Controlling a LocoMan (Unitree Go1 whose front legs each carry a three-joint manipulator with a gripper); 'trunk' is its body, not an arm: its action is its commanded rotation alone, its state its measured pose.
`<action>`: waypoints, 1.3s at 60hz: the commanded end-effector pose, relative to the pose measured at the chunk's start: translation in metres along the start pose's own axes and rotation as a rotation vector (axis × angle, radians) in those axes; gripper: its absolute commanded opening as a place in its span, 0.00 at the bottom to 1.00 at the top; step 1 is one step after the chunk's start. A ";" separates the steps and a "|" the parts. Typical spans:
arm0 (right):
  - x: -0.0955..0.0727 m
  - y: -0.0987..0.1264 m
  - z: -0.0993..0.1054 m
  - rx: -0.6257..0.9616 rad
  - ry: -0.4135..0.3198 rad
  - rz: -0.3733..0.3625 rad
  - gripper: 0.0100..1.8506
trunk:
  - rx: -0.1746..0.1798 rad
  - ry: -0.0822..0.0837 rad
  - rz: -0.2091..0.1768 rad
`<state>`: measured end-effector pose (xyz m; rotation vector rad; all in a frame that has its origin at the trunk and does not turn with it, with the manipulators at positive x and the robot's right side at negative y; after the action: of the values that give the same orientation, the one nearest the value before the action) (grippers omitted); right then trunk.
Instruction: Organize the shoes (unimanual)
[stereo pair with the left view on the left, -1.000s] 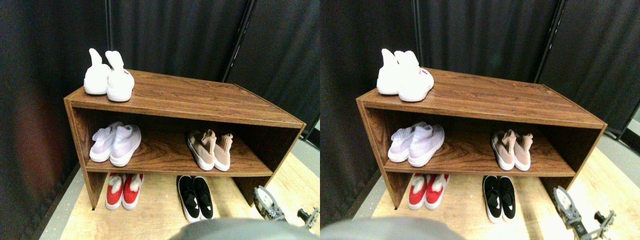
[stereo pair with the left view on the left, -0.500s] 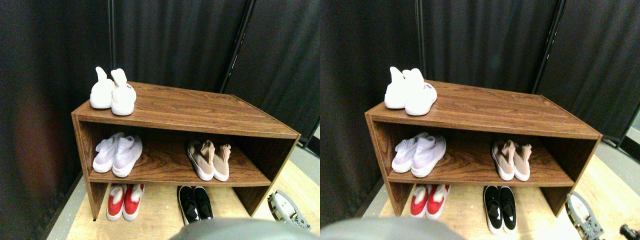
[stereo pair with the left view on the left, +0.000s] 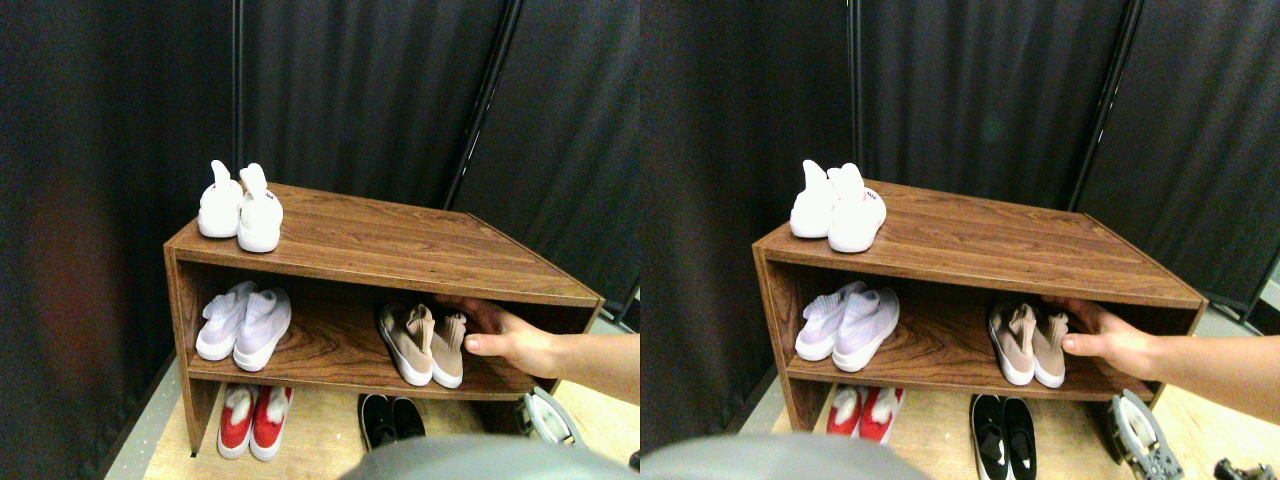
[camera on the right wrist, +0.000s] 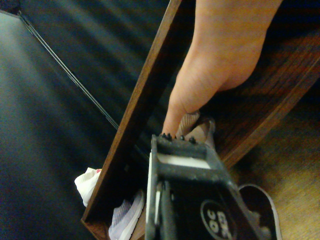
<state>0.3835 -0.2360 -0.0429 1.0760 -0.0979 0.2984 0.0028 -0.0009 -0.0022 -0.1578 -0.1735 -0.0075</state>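
Pink pair: dusty-pink knit with white soles, side by side on the middle shelf, right of centre in the frame, heels toward the camera. Seen also in the wrist view, partly hidden behind the jaw frame.
Hand: a person's bare hand and forearm reach in from the right edge of the frame, into the middle shelf; the thumb lies just beside the right pink shoe, and contact cannot be told. In the wrist view the hand fills the upper right.
Lavender pair: pale, side by side at the left of the middle shelf, well apart from the pink pair.
White pair: on the top board at its left end, heel tabs upright.
Red pair: on the floor under the shelf, lower left of the frame, white soles showing.
Black pair: on the floor under the shelf, lower centre, partly cut by the frame's lower part.
Rack: dark wood-grain, open front, with a top board and one shelf.
Floor: light wood grain.
Curtain: black, fills the upper frame behind the rack.
Right gripper: low at the lower right, beside the rack's right foot, apart from every shoe; whether the pincer is wide or narrow cannot be told.
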 end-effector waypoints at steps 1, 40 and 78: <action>0.002 0.005 -0.002 -0.010 -0.006 0.033 0.03 | -0.008 -0.015 0.006; 0.010 -0.003 -0.008 0.040 -0.004 0.000 0.03 | -0.001 0.017 0.005; 0.009 -0.002 -0.006 0.065 -0.018 -0.009 0.03 | 0.001 0.029 -0.006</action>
<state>0.3924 -0.2333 -0.0544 1.1392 -0.0681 0.2561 -0.0024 -0.0036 -0.0038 -0.1410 -0.1645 -0.0216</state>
